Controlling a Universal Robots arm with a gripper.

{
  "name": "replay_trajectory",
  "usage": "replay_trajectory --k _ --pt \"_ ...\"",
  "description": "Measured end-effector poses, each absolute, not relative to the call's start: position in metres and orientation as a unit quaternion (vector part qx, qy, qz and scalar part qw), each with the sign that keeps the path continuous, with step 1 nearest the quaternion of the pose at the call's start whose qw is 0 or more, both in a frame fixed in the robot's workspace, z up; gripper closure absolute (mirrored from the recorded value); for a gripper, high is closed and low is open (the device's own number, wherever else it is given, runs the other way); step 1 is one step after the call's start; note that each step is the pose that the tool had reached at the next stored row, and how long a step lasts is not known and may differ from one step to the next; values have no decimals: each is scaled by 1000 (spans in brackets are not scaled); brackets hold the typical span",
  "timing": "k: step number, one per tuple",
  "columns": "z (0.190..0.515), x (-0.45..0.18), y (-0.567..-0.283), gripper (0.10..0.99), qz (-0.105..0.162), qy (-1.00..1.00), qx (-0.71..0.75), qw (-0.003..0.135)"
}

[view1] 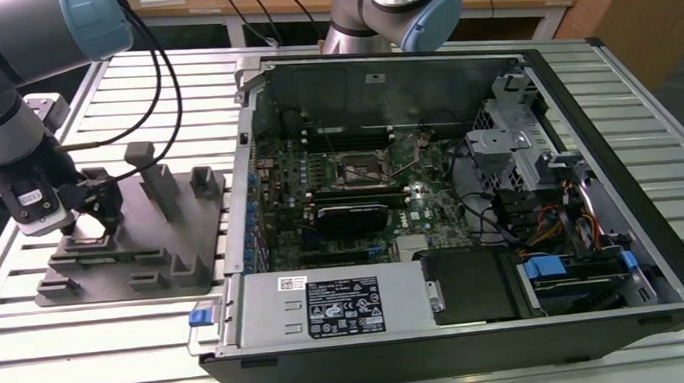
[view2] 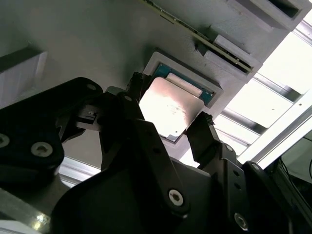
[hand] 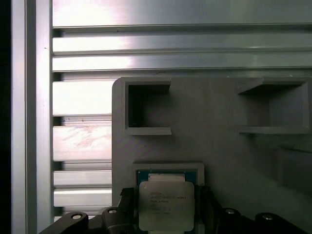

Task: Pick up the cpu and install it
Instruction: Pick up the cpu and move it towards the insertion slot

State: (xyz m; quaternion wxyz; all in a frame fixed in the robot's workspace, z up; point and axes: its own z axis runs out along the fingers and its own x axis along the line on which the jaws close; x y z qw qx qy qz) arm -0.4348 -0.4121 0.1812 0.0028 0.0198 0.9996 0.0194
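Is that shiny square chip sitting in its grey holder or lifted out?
In. The cpu lies flat in the grey tray's square recess in both wrist views, pincer right at it.

Exterior view: you look down from well back on the holder tray (view1: 106, 287), computer case (view1: 435, 196) beside it.
First wrist view: straight down on the holder tray (hand: 219, 141), close.
Second wrist view: closer, aslant across it.
Shared: your holder tray throughout; cpu (hand: 165, 204) (view2: 168, 109) in both wrist views.
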Motion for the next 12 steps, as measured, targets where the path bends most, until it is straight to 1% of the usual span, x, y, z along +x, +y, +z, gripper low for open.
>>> replay_trajectory --k 7,8,9,12 --pt "181 -435 -412 439 20 1000 20 3" --pt "181 -435 -412 451 20 1000 20 3" --pt "181 -435 -412 518 20 1000 20 3" --pt "181 -435 -412 541 20 1000 20 3"
